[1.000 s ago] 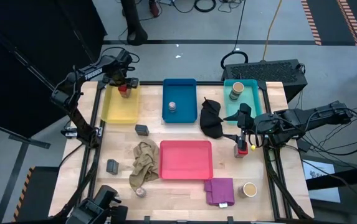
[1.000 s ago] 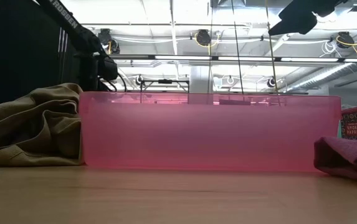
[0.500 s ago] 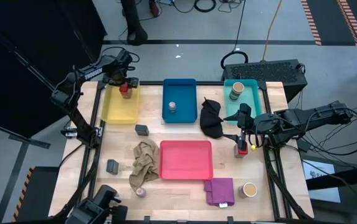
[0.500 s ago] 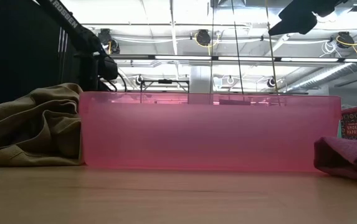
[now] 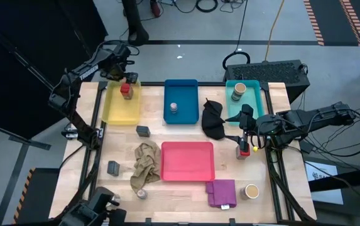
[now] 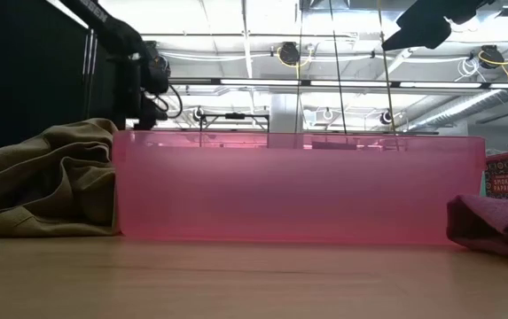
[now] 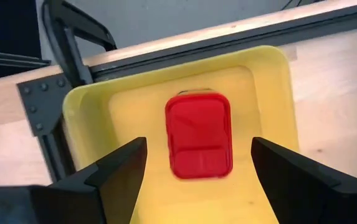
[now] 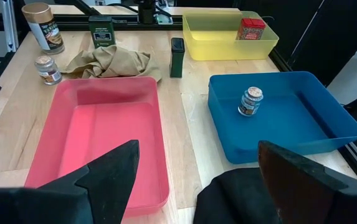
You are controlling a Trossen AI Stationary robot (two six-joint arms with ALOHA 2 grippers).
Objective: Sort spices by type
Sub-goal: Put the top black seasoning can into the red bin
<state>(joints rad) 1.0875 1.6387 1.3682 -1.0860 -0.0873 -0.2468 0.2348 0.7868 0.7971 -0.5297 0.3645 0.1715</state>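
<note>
Left claw (image 7: 194, 168) hangs partly open above the yellow tray (image 5: 118, 108), holding nothing; a red cube (image 5: 126, 91) sits alone in that tray's far corner, between the fingers in the wrist view. Right claw (image 5: 245, 142) is over another red cube (image 5: 244, 149) on the bench (image 5: 280, 176) beside the red tray (image 5: 188, 161); its fingers look spread in its wrist view, though whether they grip the cube I cannot tell.

A robotics lab: bare concrete floor (image 5: 230, 25) with cables, exposed ceiling ducts (image 6: 466, 102), striplights overhead.
</note>
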